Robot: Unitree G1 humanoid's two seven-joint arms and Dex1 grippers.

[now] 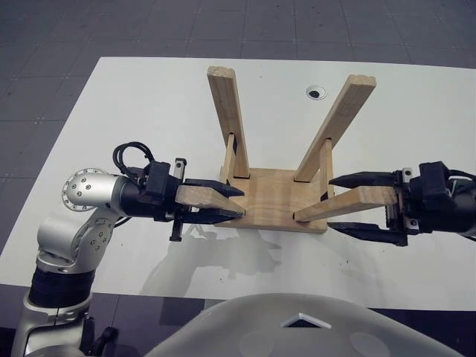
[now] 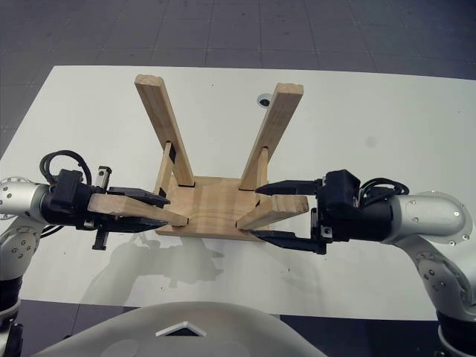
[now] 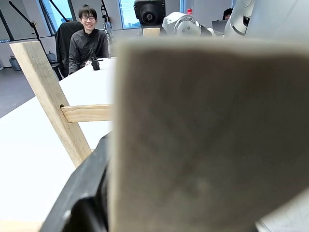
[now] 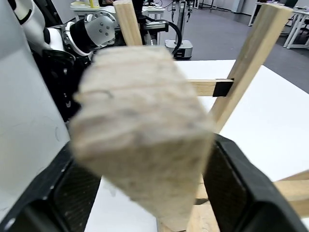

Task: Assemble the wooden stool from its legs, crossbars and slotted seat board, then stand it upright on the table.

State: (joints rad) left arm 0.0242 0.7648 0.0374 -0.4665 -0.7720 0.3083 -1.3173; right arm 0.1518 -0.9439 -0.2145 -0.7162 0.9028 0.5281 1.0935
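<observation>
Black fingers [image 1: 223,188] of the left gripper [image 1: 239,203] squeeze the near left leg [image 1: 197,195] from both sides. The wood sticks out behind them toward the wrist. The fingertips are well above the seat board [image 1: 271,201]. From there the left arm lies nearly flat over the table [image 1: 149,97]. It runs back to a bent silver elbow by the front left corner, and a black cable [image 1: 130,152] loops over the wrist.

On the other side, the right gripper [image 1: 332,202] is open around the near right leg [image 1: 357,199]. One finger [image 1: 364,178] is on the far side of the wood and one is on the near side. The tips flare out a bit wider than the leg. That arm comes in flat from the right edge of the table.

The stool is upside down. Its seat board lies flat in the middle of the table, a little toward the front edge. All four legs are stuck into it and lean outward. The far left leg [image 1: 227,111] and far right leg [image 1: 338,123] point up and toward the back edge. A thin crossbar [image 1: 232,156] joins the two left legs, and another crossbar [image 1: 325,167] joins the two right legs.

A small round hole [image 1: 316,91] sits in the table near the back edge.
</observation>
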